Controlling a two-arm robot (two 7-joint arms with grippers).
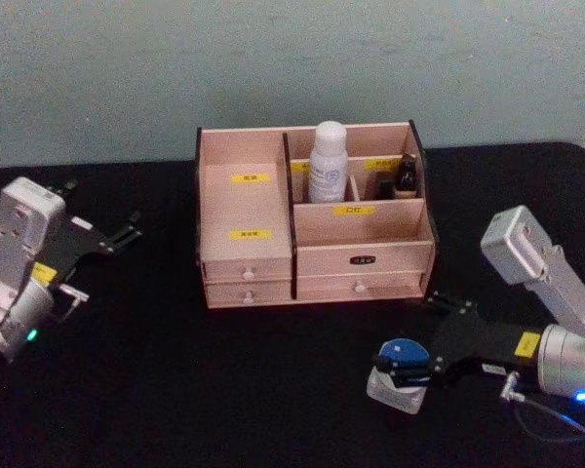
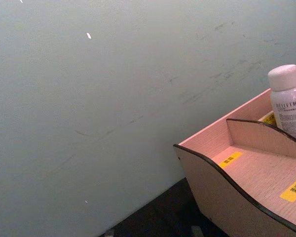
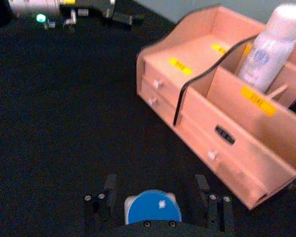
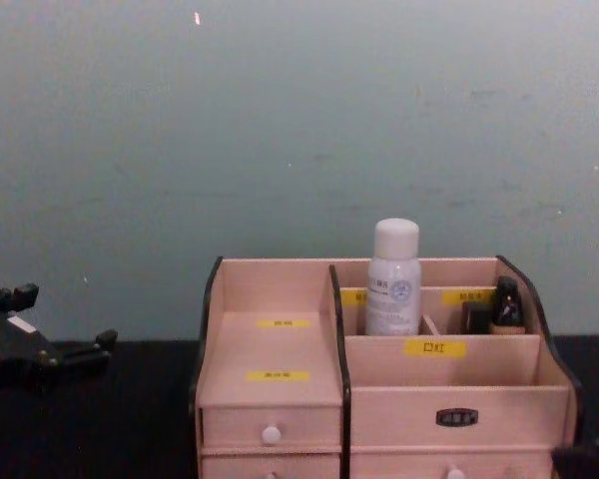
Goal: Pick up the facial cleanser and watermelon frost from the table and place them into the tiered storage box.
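The facial cleanser (image 1: 329, 159), a tall white bottle with a blue emblem, stands upright in a back compartment of the tiered storage box (image 1: 252, 210); it also shows in the chest view (image 4: 393, 279) and both wrist views (image 2: 288, 98) (image 3: 270, 47). The watermelon frost (image 1: 403, 350), a squat jar with a blue lid (image 3: 153, 211), sits on the black table in front of the box's right end. My right gripper (image 1: 404, 370) (image 3: 155, 183) is open, with a finger on each side of the jar and a gap to it. My left gripper (image 1: 99, 261) (image 4: 55, 324) hangs open with nothing in it at the table's left.
A small dark bottle (image 1: 408, 177) stands in the box's back right compartment. The box has small white-knobbed drawers (image 1: 248, 274) along its front. The black table (image 1: 224, 390) stretches to a pale wall behind the box.
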